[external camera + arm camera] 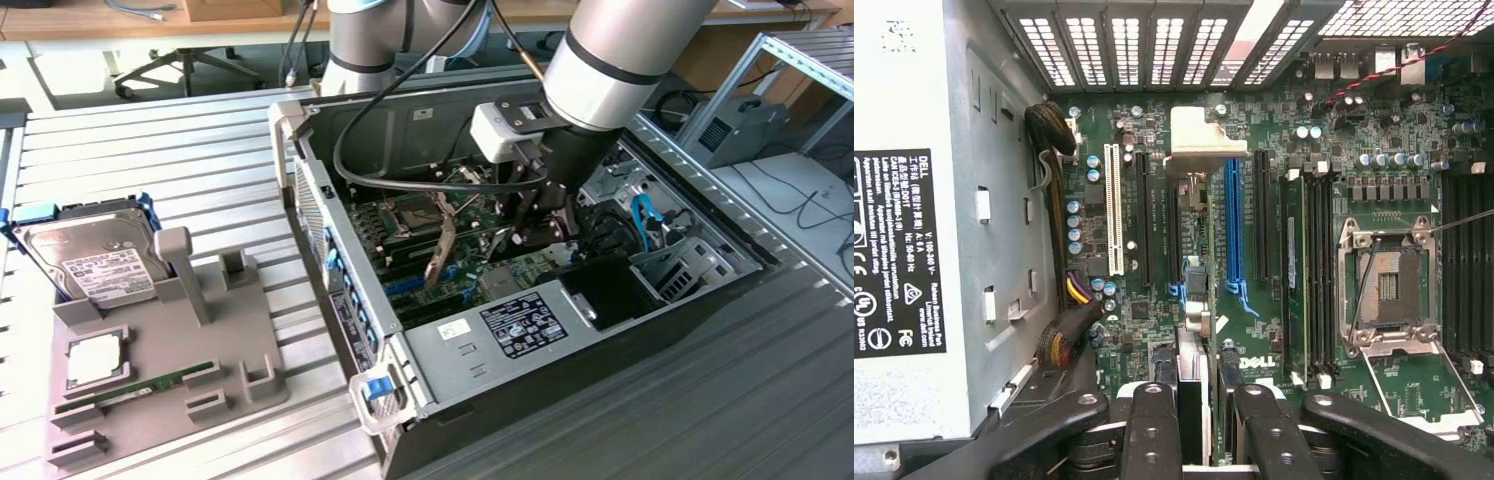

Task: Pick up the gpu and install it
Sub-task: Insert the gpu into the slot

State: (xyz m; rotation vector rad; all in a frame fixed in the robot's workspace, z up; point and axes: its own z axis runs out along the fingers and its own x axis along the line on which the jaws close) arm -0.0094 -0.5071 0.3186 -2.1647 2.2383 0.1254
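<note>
My gripper (1208, 432) is down inside the open computer case (296, 140), over the motherboard (1154, 330). It is shut on the gpu (1194, 395), a thin dark card seen edge-on between the two black fingers (1152, 430). The card runs away from the fingers to its pale metal end bracket (1203, 147) near the case's vented rear wall. It hangs between a black slot (1143, 215) and the blue slot (1233, 225); whether it touches a slot I cannot tell. In the exterior view the gripper (527, 235) hangs low in the middle of the case.
The grey power supply (523, 325) with its label fills one end of the case. The empty processor socket (1389, 290) and seated memory sticks (1299, 270) lie beside the slots. Outside, a grey holder (200, 350) carries a hard drive (94, 262) and a green memory stick (140, 385).
</note>
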